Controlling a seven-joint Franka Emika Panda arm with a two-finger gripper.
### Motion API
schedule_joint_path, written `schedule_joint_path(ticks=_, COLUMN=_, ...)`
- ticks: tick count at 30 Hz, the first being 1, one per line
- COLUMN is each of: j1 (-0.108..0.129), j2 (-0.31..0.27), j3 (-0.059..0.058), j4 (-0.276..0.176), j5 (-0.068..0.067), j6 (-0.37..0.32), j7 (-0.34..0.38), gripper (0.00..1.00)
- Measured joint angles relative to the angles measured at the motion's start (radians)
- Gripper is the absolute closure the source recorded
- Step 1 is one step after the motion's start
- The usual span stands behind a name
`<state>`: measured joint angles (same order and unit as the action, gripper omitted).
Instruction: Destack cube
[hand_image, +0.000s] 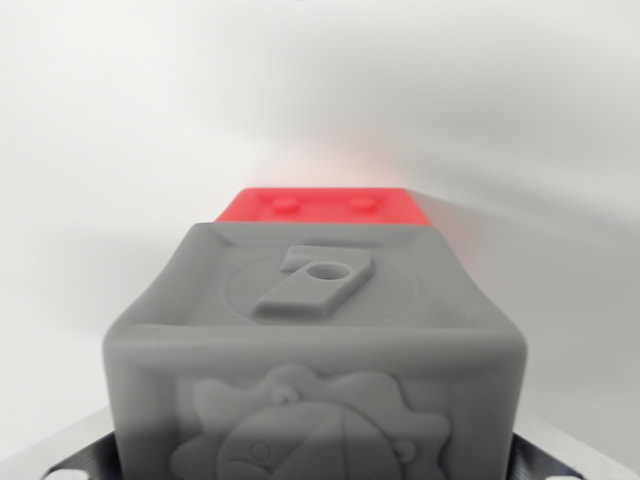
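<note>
1. Fingers (75, 455) of the gripper (320, 470) are showing only as dark and silver slivers at the bottom corners of the wrist view, one on each side of the grey cube (315, 350). They are sitting very close to its flanks, with the pads pressing on it, though the jaw width is staying unsettled.

2. Filling most of the view, the grey cube is sitting square to the camera, with a raised "7" on the face pointing away from the lens and an embossed figure on the nearer face. That centred placement is suggesting the wrist is already holding this block, fingers closed on it in a side pinch.

3. Beyond it, the red cube (325, 207) is peeking out, touching or just behind the grey one; two small studs are showing on its visible face. Which block is resting on which is unclear from this angle.

4. Around both, the white surface (120, 120) is lying bare and blurred, giving room to carry one block aside, which I judge is the step in hand.
</note>
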<state>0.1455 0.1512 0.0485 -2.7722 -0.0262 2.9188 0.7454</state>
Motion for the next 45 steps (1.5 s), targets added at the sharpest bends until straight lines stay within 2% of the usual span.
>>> schedule_joint_path(ticks=20, j1=0.0, j2=-0.011, j3=0.0, j4=-0.001, j5=0.0, j6=-0.009, j7=-0.001, gripper=1.0)
schedule_joint_path(ticks=45, j1=0.0, j2=-0.129, j3=0.004, j4=-0.01, j5=0.021, j6=-0.114, j7=-0.015, gripper=1.0)
